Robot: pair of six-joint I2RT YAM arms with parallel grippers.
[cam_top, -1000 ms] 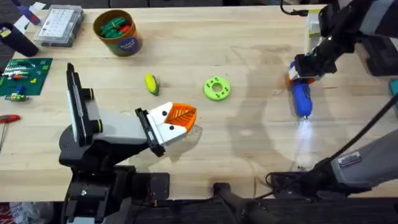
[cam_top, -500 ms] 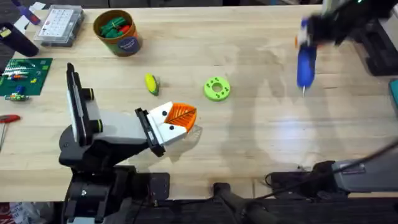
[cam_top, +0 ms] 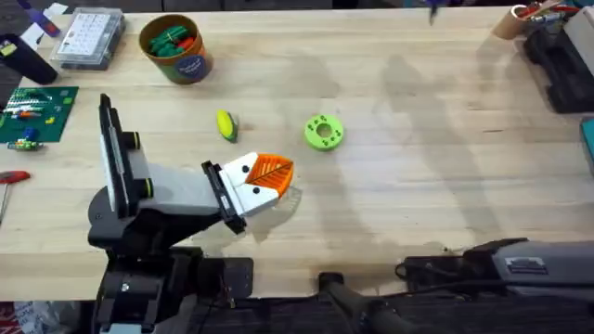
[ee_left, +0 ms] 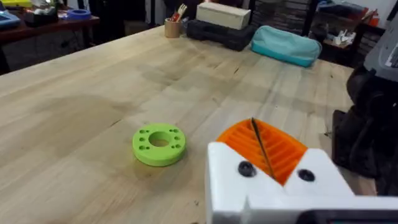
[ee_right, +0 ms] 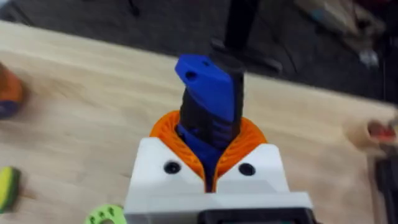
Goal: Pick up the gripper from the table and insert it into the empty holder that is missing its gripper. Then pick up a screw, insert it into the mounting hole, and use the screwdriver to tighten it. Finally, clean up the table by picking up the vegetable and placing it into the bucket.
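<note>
Right tool (ee_right: 208, 163) grips the blue screwdriver (ee_right: 208, 102); left tool (ee_left: 267, 163) pressed narrow; bucket (cam_top: 174, 46) holds green and red pieces.

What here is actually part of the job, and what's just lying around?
Part of the job: blue screwdriver, held in the right gripper; yellow vegetable; bucket.
Lying about: green disc; clear parts box; green circuit board; red-handled tool.
</note>
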